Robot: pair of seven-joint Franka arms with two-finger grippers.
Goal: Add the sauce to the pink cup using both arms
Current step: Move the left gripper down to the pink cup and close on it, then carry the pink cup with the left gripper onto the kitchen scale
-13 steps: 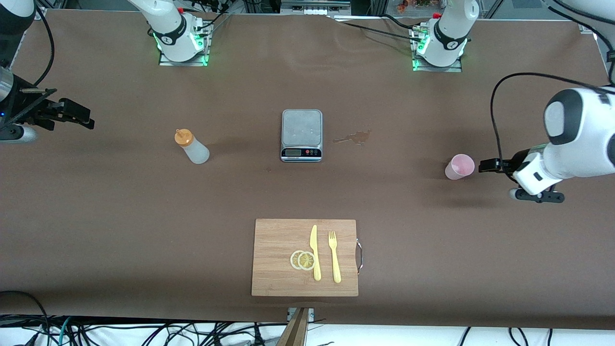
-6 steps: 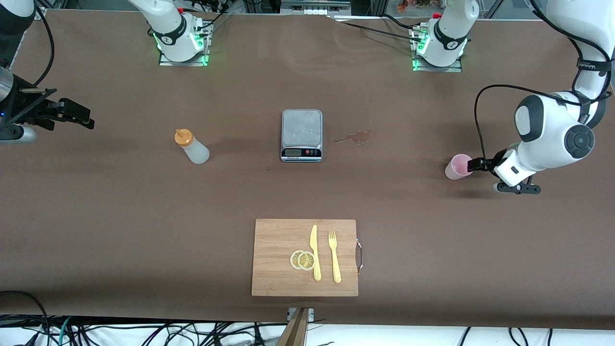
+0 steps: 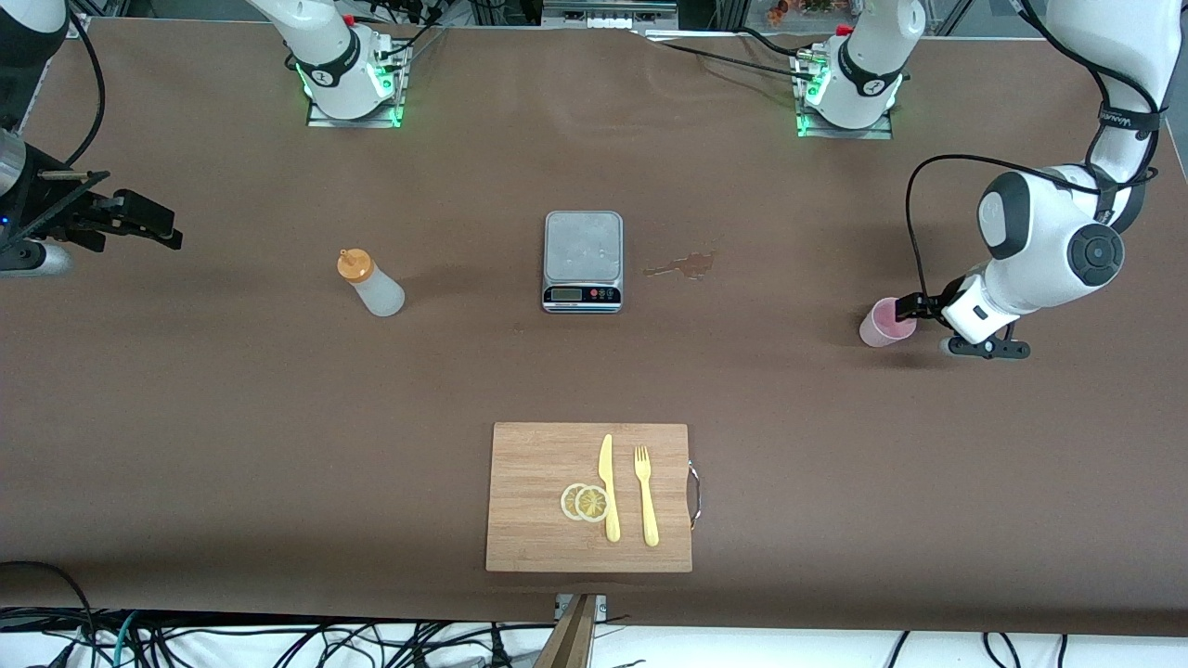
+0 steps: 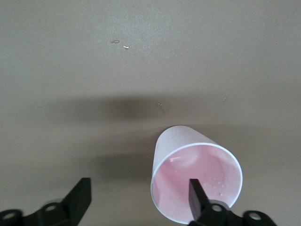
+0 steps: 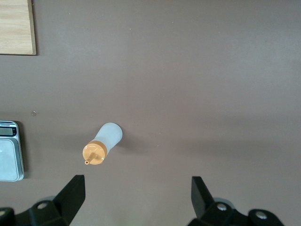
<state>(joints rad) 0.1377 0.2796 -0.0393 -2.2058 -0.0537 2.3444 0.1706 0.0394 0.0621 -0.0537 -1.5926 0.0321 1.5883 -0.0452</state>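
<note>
The left gripper has moved in to the pink cup during the last second; its fingers are apart, one reaching inside the rim and the other outside, so nothing is held yet. I judge that the grasp is starting. The cup stands toward the left arm's end from the scale. The sauce bottle stands toward the right arm's end from the scale, untouched. The right gripper waits with fingers apart, well apart from the scale.
</note>
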